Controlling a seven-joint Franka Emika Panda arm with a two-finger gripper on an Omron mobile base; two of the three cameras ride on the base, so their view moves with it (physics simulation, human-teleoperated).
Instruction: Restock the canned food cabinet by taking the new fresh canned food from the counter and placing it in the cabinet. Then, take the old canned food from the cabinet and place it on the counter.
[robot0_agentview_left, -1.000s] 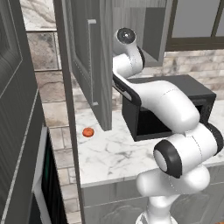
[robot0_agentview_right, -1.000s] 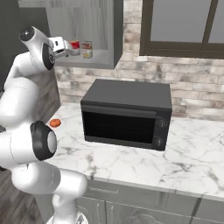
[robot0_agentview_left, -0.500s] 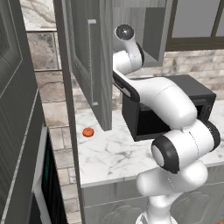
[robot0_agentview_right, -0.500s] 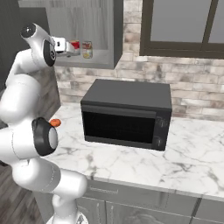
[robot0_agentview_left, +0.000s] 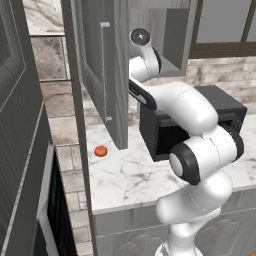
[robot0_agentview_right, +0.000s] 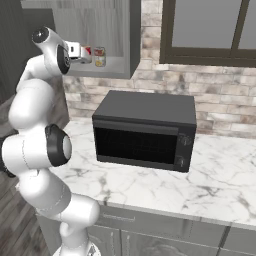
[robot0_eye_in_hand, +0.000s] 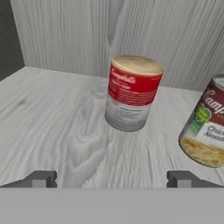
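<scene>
The fingers (robot0_eye_in_hand: 111, 179) stand wide open and hold nothing. On the cabinet (robot0_agentview_right: 120, 35) shelf, the old canned food (robot0_eye_in_hand: 132, 92) stands upright at 12 o'clock from the hand, and the new fresh canned food (robot0_eye_in_hand: 206, 127) sits at 3 o'clock, near it but apart. I judge the next step is grasping the red can: advance straight, keep it centred between the tips, and avoid touching the yellow one.

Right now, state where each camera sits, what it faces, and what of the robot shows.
Left base view: behind-left, facing the open cabinet; arm rises lower right.
Right base view: behind-right, facing microwave and counter; arm at left.
Hand view: on the hand, facing the old canned food and new fresh canned food; open gripper at bottom.
Both base views share cabinet and microwave.
</scene>
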